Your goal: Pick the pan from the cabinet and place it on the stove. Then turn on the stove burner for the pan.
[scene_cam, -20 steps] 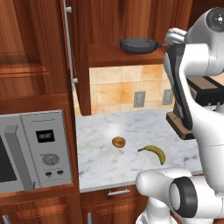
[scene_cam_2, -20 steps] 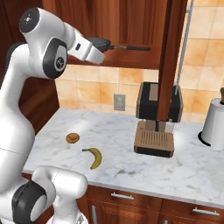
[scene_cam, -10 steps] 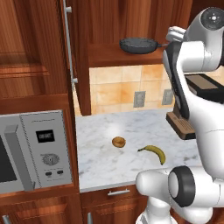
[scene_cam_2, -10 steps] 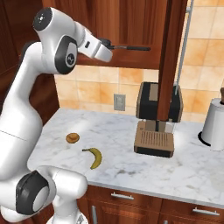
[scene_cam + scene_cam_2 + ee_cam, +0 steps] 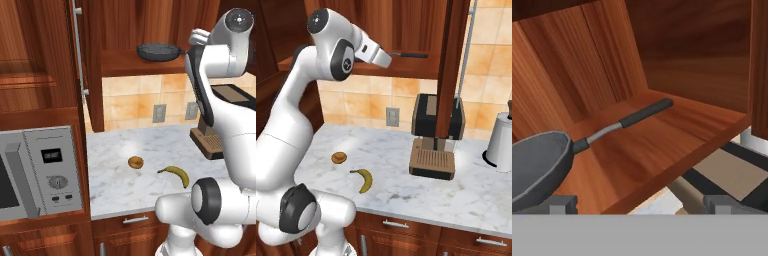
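The dark grey pan (image 5: 159,51) sits on the lower shelf of the open reddish-brown cabinet (image 5: 125,64), its straight handle (image 5: 408,54) pointing right in the right base view. In the hand view the pan's bowl (image 5: 537,165) lies at the lower left and its handle (image 5: 637,116) runs up and to the right across the shelf. My gripper (image 5: 641,203) is open, its fingertips (image 5: 559,204) wide apart just in front of the shelf's edge, with nothing between them. My hand (image 5: 376,52) hovers close to the handle. The stove is out of view.
The open cabinet door (image 5: 451,65) hangs over a coffee machine (image 5: 433,135) on the marble counter (image 5: 145,150). A banana (image 5: 176,174) and a round brown pastry (image 5: 135,162) lie on the counter. A microwave (image 5: 40,175) stands at the left, a white container (image 5: 501,145) at the right.
The arm has swung up and carried the hand sideways along the shelf front toward the pan's handle. The pan has not moved, and the gripper has stayed open.
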Tool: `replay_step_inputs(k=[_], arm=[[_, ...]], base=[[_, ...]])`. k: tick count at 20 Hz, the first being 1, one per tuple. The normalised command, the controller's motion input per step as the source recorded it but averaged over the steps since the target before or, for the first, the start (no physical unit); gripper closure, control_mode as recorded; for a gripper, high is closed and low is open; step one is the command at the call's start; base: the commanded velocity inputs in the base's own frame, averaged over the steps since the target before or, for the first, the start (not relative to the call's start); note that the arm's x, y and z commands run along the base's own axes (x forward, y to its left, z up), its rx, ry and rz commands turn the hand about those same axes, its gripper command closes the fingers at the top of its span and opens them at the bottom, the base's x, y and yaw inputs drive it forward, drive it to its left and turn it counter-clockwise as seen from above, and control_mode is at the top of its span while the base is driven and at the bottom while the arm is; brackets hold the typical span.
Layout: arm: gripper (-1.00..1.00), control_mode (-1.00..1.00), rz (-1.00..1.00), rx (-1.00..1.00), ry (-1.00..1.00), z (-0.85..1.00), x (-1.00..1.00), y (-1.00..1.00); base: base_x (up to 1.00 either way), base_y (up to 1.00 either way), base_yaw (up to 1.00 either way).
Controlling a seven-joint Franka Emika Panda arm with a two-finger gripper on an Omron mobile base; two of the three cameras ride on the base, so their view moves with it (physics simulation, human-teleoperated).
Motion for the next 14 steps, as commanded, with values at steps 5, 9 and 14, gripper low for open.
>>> replay_step_inputs(k=[5, 9, 14], arm=[[-1.00, -1.00, 0.00, 0.01, 0.01, 0.00, 0.27, -0.11], [-1.00, -1.00, -0.02, 0.02, 0.04, -0.01, 0.29, -0.06], [-1.00, -1.00, -0.01, 0.04, 0.06, -0.09, 0.10, -0.15]], base=[[0.00, 0.00, 0.00], [0.00, 0.00, 0.00], [0.00, 0.00, 0.00]])
